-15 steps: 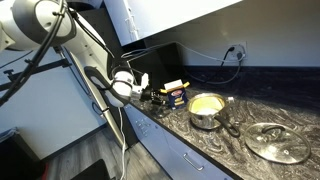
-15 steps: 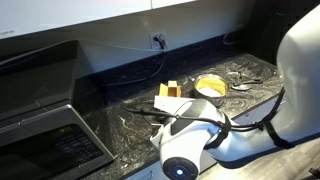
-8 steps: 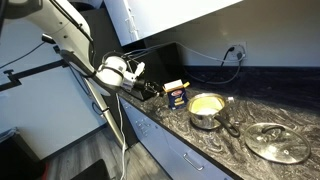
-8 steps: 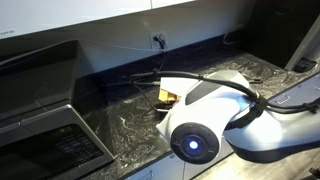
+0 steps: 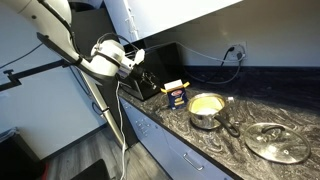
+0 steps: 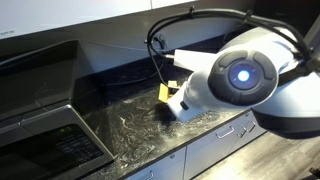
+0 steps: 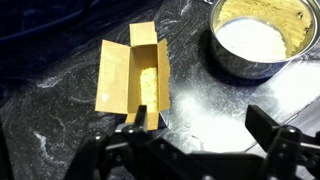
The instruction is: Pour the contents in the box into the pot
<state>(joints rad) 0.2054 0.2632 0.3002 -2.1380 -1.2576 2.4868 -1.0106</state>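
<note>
The box (image 7: 133, 79), a small carton with its yellow flaps spread open, stands on the dark marbled counter. Pale yellow contents (image 7: 150, 88) show inside it. To its right stands the steel pot (image 7: 254, 42), which holds a pale yellowish mass. In an exterior view the box (image 5: 175, 93) is just left of the pot (image 5: 205, 109). My gripper (image 7: 200, 132) hovers open above the counter near the box, nothing between its fingers. It hangs up and to the left of the box in an exterior view, gripper (image 5: 140, 73). My arm hides the pot in an exterior view, where only a corner of the box (image 6: 165, 92) shows.
A round glass lid (image 5: 277, 142) lies on the counter right of the pot. A large black appliance (image 5: 158, 63) stands behind the box, and a cable runs to a wall outlet (image 5: 238, 48). A microwave (image 6: 45, 135) sits on the counter. The counter's front edge (image 5: 165, 135) drops to white cabinets.
My arm has lifted from counter height beside the box to well above it. The gripper has stayed open. Box, pot and lid have not moved.
</note>
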